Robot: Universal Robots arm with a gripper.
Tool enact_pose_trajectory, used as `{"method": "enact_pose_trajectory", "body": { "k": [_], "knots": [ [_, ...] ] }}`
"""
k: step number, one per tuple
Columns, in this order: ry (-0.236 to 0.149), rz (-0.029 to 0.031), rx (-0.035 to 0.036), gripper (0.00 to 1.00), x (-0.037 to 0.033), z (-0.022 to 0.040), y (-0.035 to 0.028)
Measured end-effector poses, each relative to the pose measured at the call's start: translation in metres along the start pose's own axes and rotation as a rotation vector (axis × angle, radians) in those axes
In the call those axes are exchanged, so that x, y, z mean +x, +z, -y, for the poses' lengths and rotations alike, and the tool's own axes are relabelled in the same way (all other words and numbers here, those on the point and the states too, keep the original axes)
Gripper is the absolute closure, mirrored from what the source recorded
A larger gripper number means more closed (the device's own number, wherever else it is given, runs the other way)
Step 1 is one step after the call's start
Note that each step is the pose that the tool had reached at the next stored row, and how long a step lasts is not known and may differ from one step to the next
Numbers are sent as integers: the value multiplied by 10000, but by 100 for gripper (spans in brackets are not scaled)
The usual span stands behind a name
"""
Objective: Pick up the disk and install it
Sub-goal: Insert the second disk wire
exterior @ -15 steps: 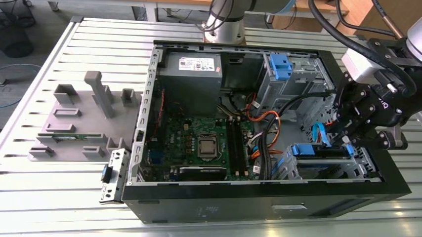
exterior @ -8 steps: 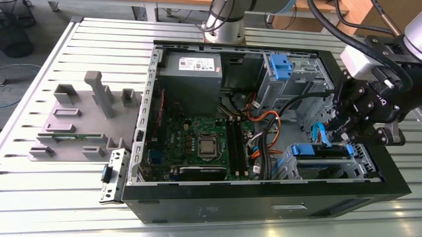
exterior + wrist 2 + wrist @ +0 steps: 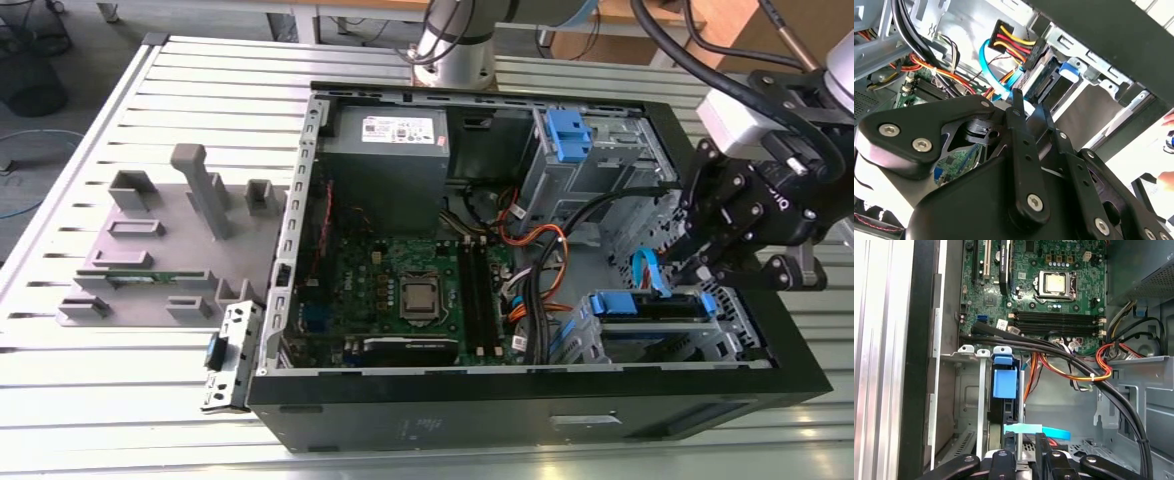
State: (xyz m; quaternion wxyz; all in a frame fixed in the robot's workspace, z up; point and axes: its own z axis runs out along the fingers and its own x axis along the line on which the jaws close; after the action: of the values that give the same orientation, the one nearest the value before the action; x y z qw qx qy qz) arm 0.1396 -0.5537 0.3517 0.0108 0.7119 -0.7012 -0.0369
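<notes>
The disk (image 3: 650, 305), in its blue carrier frame, sits upright in the drive bay (image 3: 727, 330) at the corner of the open computer case (image 3: 534, 405) nearest the arm; in the first wrist view its blue latch (image 3: 1004, 384) stands in the metal cage. The tool (image 3: 727, 262) hangs just above that bay, fingers (image 3: 1041, 450) drawn close together over the disk's top edge; whether they grip it cannot be told. Beside the bay lies the green motherboard (image 3: 400, 290). The case rests on a ribbed aluminium tabletop (image 3: 107, 360), a grey fixture (image 3: 167, 235) alongside.
</notes>
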Motion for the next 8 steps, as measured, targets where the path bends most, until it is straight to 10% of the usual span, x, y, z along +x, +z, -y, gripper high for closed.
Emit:
{"method": "enact_pose_trajectory", "body": {
  "k": [8],
  "knots": [
    [-1,1,0,69,-26,99,4]
  ]
}}
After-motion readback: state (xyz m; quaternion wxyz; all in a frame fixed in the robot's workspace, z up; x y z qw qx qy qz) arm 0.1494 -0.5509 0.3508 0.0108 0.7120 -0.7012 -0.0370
